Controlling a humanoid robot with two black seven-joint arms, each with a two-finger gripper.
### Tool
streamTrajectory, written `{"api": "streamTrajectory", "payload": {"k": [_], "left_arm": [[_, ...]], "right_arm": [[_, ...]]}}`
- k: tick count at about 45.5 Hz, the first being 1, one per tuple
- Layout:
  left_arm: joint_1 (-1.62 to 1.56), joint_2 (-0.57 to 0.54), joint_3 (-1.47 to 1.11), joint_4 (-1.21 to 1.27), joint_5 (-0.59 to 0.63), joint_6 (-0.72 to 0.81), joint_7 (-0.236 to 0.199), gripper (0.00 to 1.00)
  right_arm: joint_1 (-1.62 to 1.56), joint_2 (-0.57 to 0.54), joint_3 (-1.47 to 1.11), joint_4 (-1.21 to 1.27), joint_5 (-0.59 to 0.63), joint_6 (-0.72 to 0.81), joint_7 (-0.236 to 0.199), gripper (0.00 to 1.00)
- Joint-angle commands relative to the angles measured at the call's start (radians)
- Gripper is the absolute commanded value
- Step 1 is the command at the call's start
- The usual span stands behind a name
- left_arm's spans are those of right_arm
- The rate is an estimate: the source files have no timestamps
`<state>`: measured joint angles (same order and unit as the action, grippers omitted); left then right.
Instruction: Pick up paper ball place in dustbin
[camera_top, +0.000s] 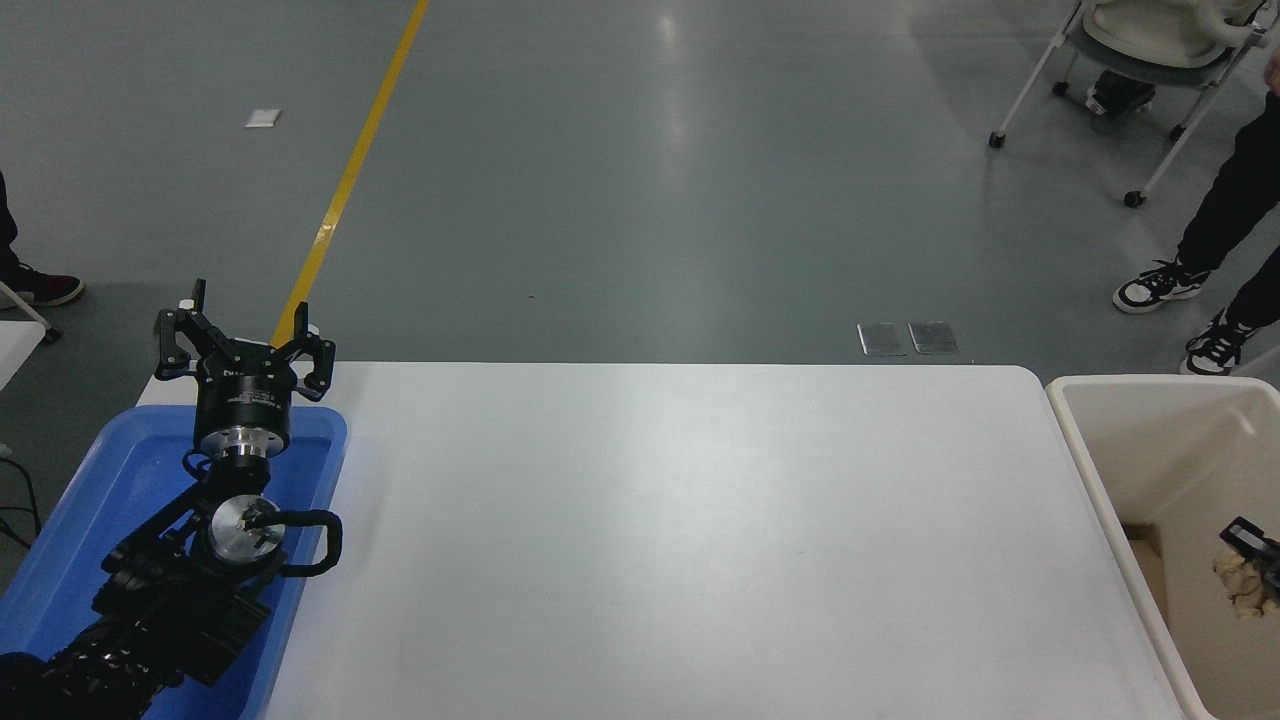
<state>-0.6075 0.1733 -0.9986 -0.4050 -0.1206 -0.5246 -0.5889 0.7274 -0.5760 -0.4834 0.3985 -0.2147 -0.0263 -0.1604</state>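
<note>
hovering inside the dustbin (1100, 470), right pincer (1255, 558) sits against the paper ball (1240, 585), grip unclear at frame edge; positioned for drop. left pincer (243, 335) spread, parked over blue tray (110, 480).

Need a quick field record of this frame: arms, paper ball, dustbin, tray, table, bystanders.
left gripper: open, parked over blue tray's far end
right gripper: only its tip shows at right edge, inside dustbin; grip state unclear
paper ball: at right gripper's tip, within dustbin walls
dustbin: cream, beside table's right end
blue tray: table's left end
table: white
person: legs, upper right
</note>
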Motion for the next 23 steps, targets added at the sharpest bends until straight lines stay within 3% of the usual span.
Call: {"api": "streamTrajectory", "payload": {"k": [1, 3, 4, 6, 15, 23], "left_arm": [[0.0, 0.0, 0.0, 0.0, -0.001, 0.0, 0.0, 0.99], [0.0, 0.0, 0.0, 0.0, -0.001, 0.0, 0.0, 0.99], [0.0, 0.0, 0.0, 0.0, -0.001, 0.0, 0.0, 0.99], [0.0, 0.0, 0.0, 0.0, -0.001, 0.0, 0.0, 0.99], [0.0, 0.0, 0.0, 0.0, -0.001, 0.0, 0.0, 0.99], [0.0, 0.0, 0.0, 0.0, 0.001, 0.0, 0.0, 0.99]], "right_arm": [[-0.017, 0.025, 0.034, -0.006, 0.015, -0.018, -0.002, 0.0], [-0.01, 0.024, 0.034, 0.002, 0.015, -0.017, -0.002, 0.16], [-0.008, 0.025, 0.034, 0.003, 0.015, -0.017, -0.002, 0.35], [-0.006, 0.025, 0.034, 0.005, 0.015, -0.017, -0.001, 1.0], [0.052, 0.018, 0.025, 0.095, 0.002, -0.012, -0.002, 1.0], [0.228, -0.145, -0.043, 0.316, -0.087, -0.009, -0.002, 1.0]]}}
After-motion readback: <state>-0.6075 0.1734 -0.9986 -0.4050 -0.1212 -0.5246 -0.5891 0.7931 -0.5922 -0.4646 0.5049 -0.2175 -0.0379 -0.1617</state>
